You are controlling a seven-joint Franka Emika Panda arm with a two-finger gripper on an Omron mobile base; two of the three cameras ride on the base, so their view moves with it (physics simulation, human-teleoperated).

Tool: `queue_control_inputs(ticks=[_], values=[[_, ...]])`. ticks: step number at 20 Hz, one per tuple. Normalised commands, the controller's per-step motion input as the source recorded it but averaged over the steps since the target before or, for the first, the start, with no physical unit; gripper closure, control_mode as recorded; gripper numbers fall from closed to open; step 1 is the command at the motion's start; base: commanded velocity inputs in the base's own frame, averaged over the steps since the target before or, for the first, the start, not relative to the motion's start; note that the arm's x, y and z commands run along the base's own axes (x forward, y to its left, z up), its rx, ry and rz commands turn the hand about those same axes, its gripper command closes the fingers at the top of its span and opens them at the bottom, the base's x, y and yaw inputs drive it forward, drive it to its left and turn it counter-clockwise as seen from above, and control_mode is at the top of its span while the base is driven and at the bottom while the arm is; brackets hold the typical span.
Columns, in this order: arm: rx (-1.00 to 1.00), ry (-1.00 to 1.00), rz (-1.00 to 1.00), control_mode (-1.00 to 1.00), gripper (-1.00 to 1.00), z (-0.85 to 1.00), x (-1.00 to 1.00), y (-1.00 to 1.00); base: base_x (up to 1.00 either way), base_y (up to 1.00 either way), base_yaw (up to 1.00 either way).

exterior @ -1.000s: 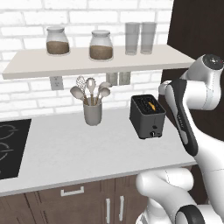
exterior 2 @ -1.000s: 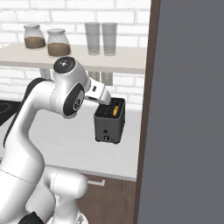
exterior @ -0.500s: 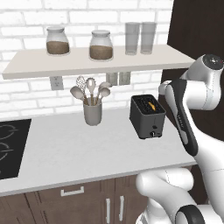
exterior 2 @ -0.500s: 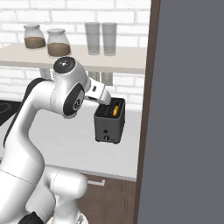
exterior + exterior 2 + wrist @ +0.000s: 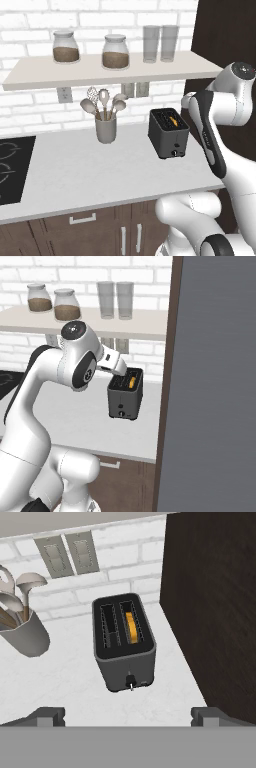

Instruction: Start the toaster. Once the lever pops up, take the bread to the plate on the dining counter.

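Observation:
The black toaster [image 5: 169,134] [image 5: 125,393] [image 5: 125,644] stands on the white kitchen counter [image 5: 75,170] near its right end. The golden bread [image 5: 131,627] [image 5: 173,120] [image 5: 132,381] sits low in the toaster's right slot, and a small knob [image 5: 130,682] shows low on the front face. My gripper [image 5: 129,717] hovers above and in front of the toaster, open wide, with nothing between its fingertips [image 5: 50,716]. The hand [image 5: 112,363] hangs back from the toaster's front face. The plate and the dining counter are out of view.
A grey utensil cup [image 5: 106,129] [image 5: 22,634] stands left of the toaster. A shelf [image 5: 110,70] above carries jars and glasses. A tall dark cabinet [image 5: 215,612] [image 5: 215,381] walls off the right side. A black cooktop [image 5: 10,165] lies far left. Wall outlets [image 5: 65,554] sit behind.

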Motion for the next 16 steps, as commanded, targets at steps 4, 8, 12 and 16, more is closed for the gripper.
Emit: queue_control_inputs(ticks=[4, 8, 12, 16], values=[[0.0, 0.0, 0.0, -1.0, -1.0, 0.0, 0.0, 0.0, 0.0, 0.0, 0.0], [0.0, 0.0, 0.0, -1.0, -1.0, 0.0, 0.0, 0.0, 0.0, 0.0, 0.0], [0.0, 0.0, 0.0, -1.0, -1.0, 0.0, 0.0, 0.0, 0.0, 0.0, 0.0], [0.0, 0.0, 0.0, -1.0, -1.0, 0.0, 0.0, 0.0, 0.0, 0.0, 0.0]])
